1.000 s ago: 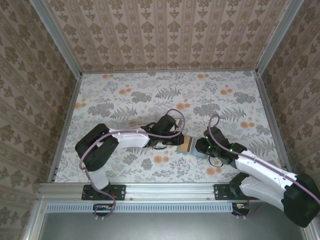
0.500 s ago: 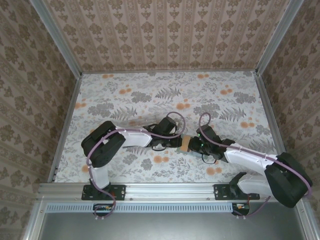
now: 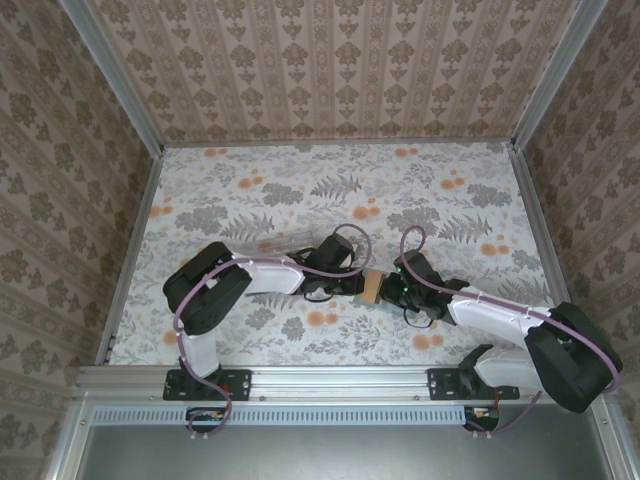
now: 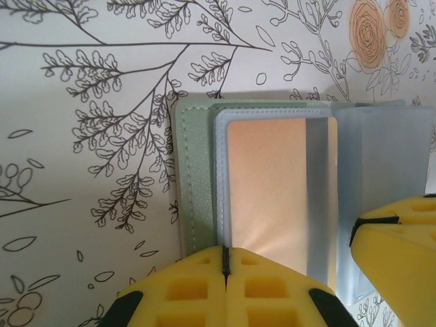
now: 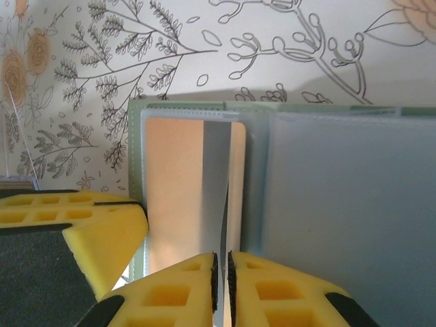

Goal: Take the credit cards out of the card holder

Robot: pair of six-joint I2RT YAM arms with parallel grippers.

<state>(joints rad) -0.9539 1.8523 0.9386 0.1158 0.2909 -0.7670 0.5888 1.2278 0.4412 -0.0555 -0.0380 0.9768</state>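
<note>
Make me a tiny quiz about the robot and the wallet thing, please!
1. True or false: the card holder lies open on the table.
2. What colour is the card in its pocket? A tan-orange, B red, C purple.
3. Fill in: the left end effector is ___.
Key: 1 true; 2 A; 3 shut.

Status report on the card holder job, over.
Left gripper shut, on the card holder edge. Right gripper closing at edge of the tan-orange card, grip unconfirmed. Card not yet out.
</note>
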